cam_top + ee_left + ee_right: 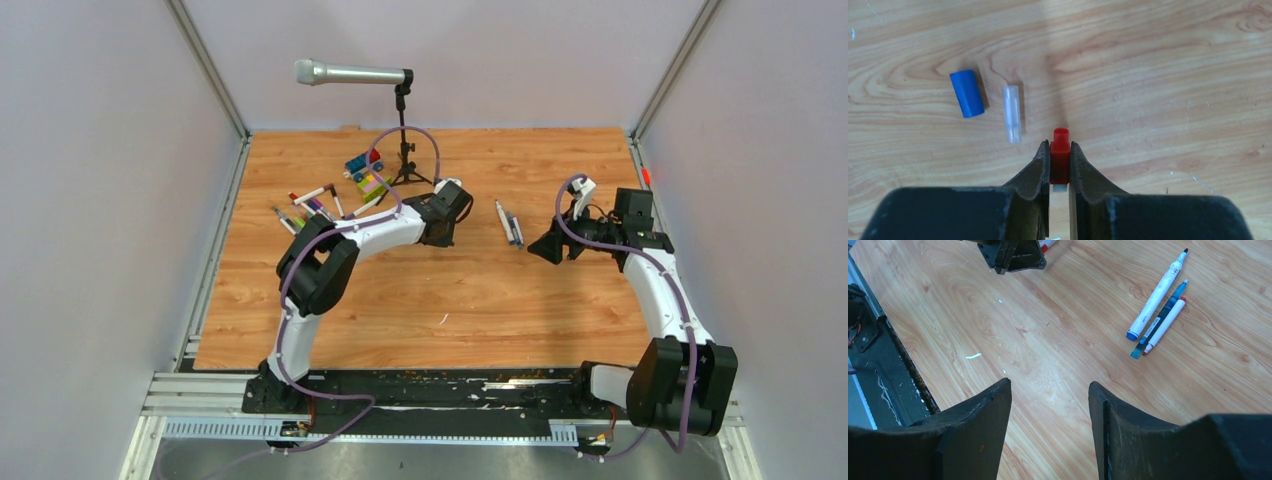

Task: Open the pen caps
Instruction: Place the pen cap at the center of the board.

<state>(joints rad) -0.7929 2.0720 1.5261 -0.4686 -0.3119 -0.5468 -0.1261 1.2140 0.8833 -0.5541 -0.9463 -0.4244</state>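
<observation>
Red cap [1060, 155] pinched; seen from left wrist only.

Pens [510, 225] lie between left tool [438, 236] and right tool [537, 248].

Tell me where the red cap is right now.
Left wrist view: the red cap sits clamped in the left end effector, right of the clear cap and blue cap.
</observation>
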